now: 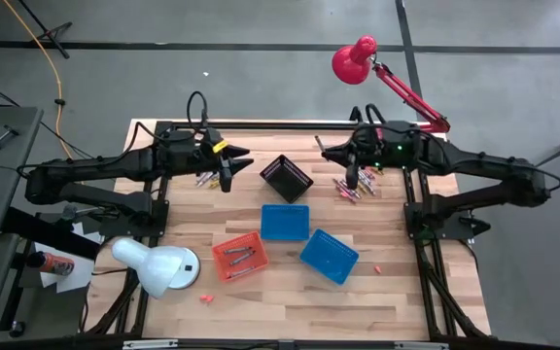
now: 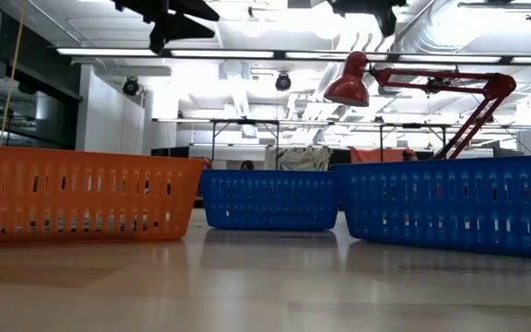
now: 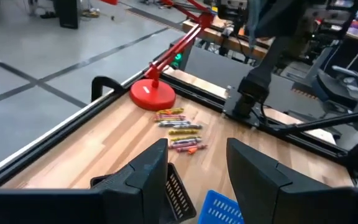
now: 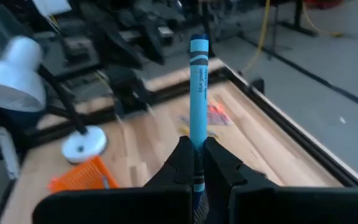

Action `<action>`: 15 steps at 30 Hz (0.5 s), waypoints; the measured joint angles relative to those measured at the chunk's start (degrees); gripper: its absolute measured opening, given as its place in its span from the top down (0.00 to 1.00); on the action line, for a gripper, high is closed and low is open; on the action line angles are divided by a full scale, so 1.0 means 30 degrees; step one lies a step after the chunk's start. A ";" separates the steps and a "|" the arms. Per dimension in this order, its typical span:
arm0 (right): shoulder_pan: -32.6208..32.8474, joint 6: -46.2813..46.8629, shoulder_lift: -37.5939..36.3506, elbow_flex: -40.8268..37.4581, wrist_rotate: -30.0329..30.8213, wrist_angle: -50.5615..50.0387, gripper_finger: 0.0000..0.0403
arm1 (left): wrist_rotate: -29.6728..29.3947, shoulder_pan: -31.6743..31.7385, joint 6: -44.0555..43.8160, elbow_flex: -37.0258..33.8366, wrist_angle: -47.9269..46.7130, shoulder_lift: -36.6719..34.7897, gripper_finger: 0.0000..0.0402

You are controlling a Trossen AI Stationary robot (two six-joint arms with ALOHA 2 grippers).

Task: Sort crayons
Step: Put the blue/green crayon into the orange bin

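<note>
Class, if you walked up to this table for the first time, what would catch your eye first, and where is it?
Probably the blue crayon standing upright in the right gripper's shut jaws, near the table's far edge. Next, the coloured baskets mid-table: the orange basket, two blue baskets and a black basket. The left gripper hangs open at the far left.

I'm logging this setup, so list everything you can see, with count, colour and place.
Blue crayon: one, held upright in the right gripper.
Loose crayons: mixed-colour cluster below the right gripper; another cluster by the left gripper; two strays near the table's front edge.
Blue mesh baskets: two, table centre.
Orange mesh basket: one, front left, crayons inside.
Black mesh basket: one, back centre.
Red desk lamp: one, back right.
White desk lamp: one, front left.
Left gripper: open, empty.
Right gripper: shut on blue crayon.
</note>
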 joint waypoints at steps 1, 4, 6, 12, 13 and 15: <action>0.0110 -0.0002 0.0019 0.0000 -0.0002 0.0114 1.00 | 0.0001 0.0000 0.0141 0.0000 0.0120 0.0000 0.62; 0.0188 0.0101 0.0056 0.0000 0.0008 0.0151 1.00 | 0.0003 0.0015 0.0501 0.0000 0.0630 0.0000 0.62; 0.0188 0.0102 0.0109 0.0000 0.0012 0.0148 1.00 | 0.0007 0.0015 0.0795 0.0000 0.0937 -0.0003 0.62; 0.0392 -0.0021 0.0452 0.0007 -0.0160 0.0250 1.00 | -0.0416 0.0015 0.0952 0.0000 0.0796 -0.0007 0.62; 0.0560 -0.0034 0.0765 0.0007 -0.0403 0.0235 1.00 | -0.0571 0.0015 0.0953 -0.0004 0.0772 -0.0007 0.62; 0.0991 -0.0052 0.1698 0.0007 -0.1023 0.0225 1.00 | -0.0817 0.0015 0.0950 -0.0004 0.0809 -0.0007 0.62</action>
